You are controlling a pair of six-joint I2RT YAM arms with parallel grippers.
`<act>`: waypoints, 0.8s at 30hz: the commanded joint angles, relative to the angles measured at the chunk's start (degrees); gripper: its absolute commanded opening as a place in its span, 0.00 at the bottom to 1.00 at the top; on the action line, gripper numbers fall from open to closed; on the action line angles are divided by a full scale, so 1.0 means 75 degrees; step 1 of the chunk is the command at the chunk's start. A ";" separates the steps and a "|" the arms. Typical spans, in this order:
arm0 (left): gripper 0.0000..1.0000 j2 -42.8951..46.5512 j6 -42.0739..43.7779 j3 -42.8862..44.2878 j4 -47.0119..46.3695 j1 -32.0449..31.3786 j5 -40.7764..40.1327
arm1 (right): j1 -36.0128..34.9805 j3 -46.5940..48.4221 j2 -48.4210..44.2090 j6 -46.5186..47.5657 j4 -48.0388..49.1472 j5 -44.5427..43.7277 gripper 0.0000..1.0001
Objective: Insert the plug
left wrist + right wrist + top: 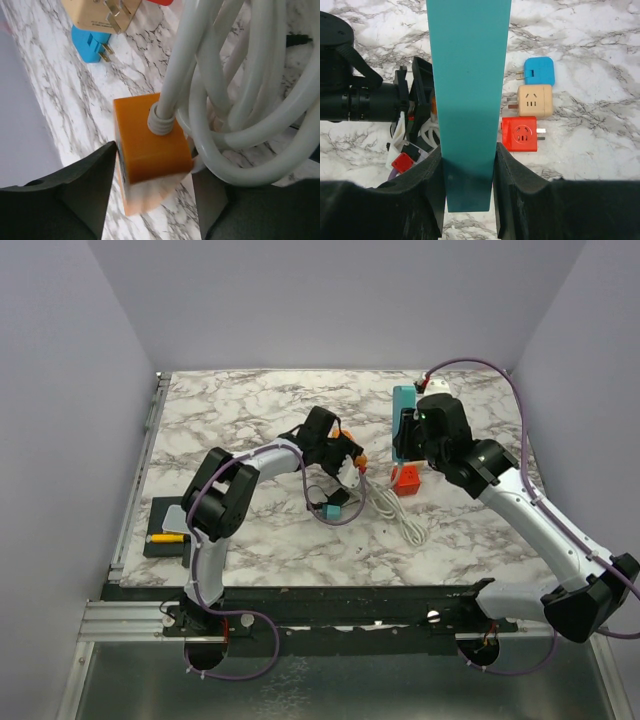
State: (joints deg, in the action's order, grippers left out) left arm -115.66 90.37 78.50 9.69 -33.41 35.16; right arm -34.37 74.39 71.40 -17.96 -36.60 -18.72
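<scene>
Orange plug between left jaws, teal block between right.

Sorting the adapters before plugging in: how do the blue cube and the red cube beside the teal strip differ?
The blue cube lies farthest from the right wrist camera; the red cube lies nearest, the beige cube between them. Blue's prongs point left, red's point right. Red's top shows socket holes; blue's looks plain. Both rest loose on the marble table.

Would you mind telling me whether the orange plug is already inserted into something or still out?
Out. In the left wrist view, the orange plug sits between the left end effector's fingers above bare marble, its white cable coiled beside it.
</scene>
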 commanded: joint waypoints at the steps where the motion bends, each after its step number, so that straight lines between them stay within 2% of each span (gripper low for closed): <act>1: 0.52 -0.0395 -0.0010 0.0551 -0.0204 -0.0220 -0.0095 | 0.0144 0.0068 -0.0336 -0.0026 0.0105 -0.0268 0.10; 3: 0.37 -0.0433 -0.0191 0.0763 -0.0241 -0.0287 -0.0148 | 0.0192 0.0120 -0.0365 -0.0028 0.0065 -0.0442 0.10; 6: 0.10 -0.0289 -0.0200 0.0899 -0.0414 -0.0312 -0.0237 | 0.0277 0.0190 -0.0370 -0.0019 -0.0103 -0.0784 0.10; 7: 0.06 -0.0163 -0.0257 0.0870 -0.0592 -0.0321 -0.0276 | 0.0305 0.0210 -0.0362 -0.0030 -0.0196 -0.0911 0.10; 11: 0.03 0.0857 -0.0811 0.0141 -0.2439 -0.0376 -0.0315 | 0.0395 0.0195 -0.0350 -0.0202 -0.0508 -0.1426 0.10; 13: 0.03 0.1426 -0.0963 -0.0204 -0.2980 -0.0449 -0.0221 | 0.0408 0.0124 -0.0355 -0.0349 -0.0603 -0.1732 0.10; 24: 0.03 0.4685 -0.0751 -0.2015 -0.2978 -0.1226 -0.0195 | 0.0580 0.0124 -0.0031 -0.1042 -0.0422 -0.3218 0.09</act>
State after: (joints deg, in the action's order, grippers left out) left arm -88.90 85.10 66.39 -8.64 -40.69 32.71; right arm -30.96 74.39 70.50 -23.40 -40.71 -35.11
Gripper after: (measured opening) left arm 0.365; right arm 0.384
